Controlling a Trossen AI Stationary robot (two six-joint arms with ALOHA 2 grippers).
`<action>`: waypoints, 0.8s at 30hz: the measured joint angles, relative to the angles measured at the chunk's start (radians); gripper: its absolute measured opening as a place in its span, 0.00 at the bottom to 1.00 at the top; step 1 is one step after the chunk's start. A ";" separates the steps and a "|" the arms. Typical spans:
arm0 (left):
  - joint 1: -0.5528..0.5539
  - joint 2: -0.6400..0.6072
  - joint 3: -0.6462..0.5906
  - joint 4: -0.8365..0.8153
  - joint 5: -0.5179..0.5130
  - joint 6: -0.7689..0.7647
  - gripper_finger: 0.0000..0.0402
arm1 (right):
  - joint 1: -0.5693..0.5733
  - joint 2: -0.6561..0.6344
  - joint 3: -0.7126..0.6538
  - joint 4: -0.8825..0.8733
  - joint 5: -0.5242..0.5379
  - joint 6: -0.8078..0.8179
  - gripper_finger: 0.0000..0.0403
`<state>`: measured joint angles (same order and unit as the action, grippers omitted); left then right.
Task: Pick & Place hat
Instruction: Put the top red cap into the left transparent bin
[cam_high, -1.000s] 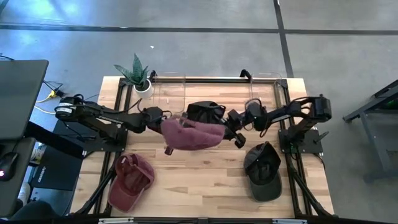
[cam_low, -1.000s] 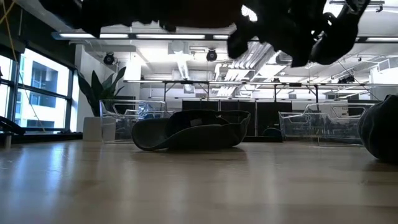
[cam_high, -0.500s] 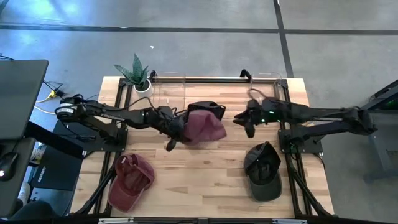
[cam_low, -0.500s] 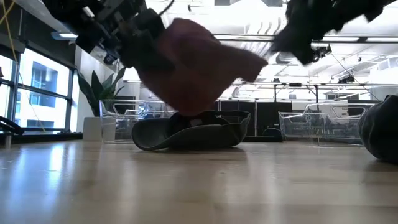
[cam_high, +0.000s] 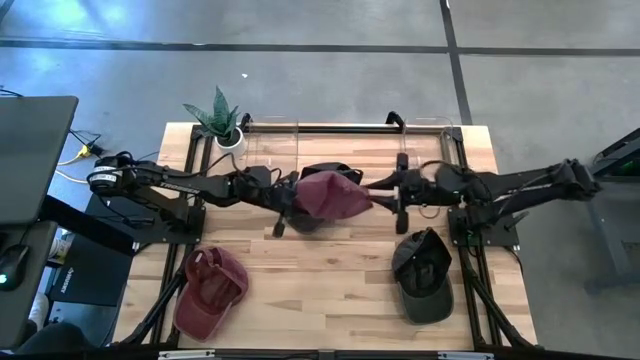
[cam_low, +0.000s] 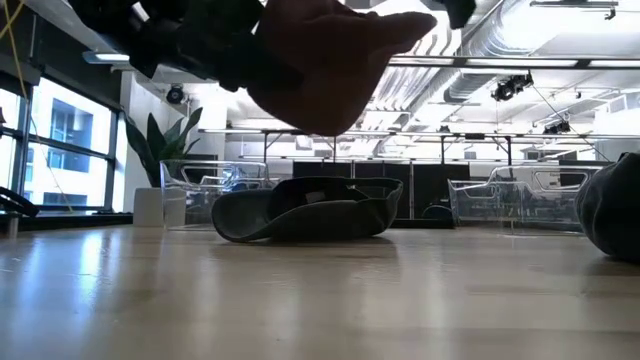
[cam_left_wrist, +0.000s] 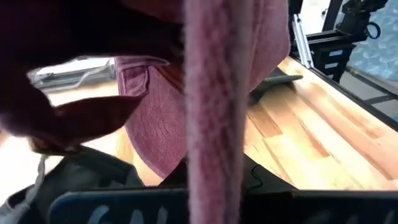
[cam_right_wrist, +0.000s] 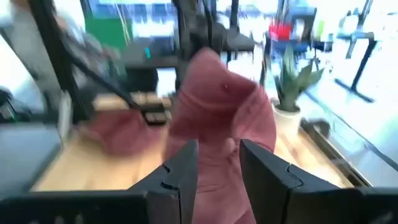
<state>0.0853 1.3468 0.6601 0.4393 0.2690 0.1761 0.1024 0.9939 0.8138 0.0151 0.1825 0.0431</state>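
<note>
A maroon hat (cam_high: 335, 195) (cam_low: 330, 60) hangs in the air over the table's middle, above a dark hat (cam_high: 328, 171) (cam_low: 310, 210) that rests on the wood. My left gripper (cam_high: 283, 200) reaches in from the table's left and is shut on the maroon hat, which fills the left wrist view (cam_left_wrist: 168, 124). My right gripper (cam_high: 388, 195) (cam_right_wrist: 219, 149) comes level from the right and is open. Its fingers stand on either side of the hat's right edge (cam_right_wrist: 224, 118). My left gripper holds the maroon hat by its left side (cam_high: 302, 200), coming level from the table's left. The cloth itself hides the fingers in the wrist view. The hat is lifted clear above the dark hat. My right gripper may touch the hat's right edge; I cannot tell.
A second maroon hat (cam_high: 210, 290) lies at the near left and a dark hat (cam_high: 422, 275) at the near right. A potted plant (cam_high: 222, 120) and clear bins (cam_high: 270, 135) stand along the far edge. Bare wood shows in the near middle.
The right gripper let go of the maroon hat, drew back toward the right and far side, then came back to the hat's right edge. The left gripper lowered the hat a little; it sagged low, then rose partway over the dark hat.
</note>
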 joint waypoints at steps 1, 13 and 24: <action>0.000 0.000 0.000 0.000 0.000 0.002 0.00 | 0.000 0.029 0.041 -0.049 0.005 -0.012 0.29; 0.000 0.000 0.000 0.007 -0.016 0.003 0.00 | -0.017 0.388 0.535 -0.612 0.100 -0.065 0.58; -0.001 0.000 0.000 -0.024 -0.064 0.029 0.00 | 0.012 0.540 0.633 -0.670 0.039 -0.017 0.27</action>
<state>0.0841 1.3464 0.6601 0.4150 0.2050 0.2053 0.1145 1.5344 1.4473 -0.6554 0.2219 0.0257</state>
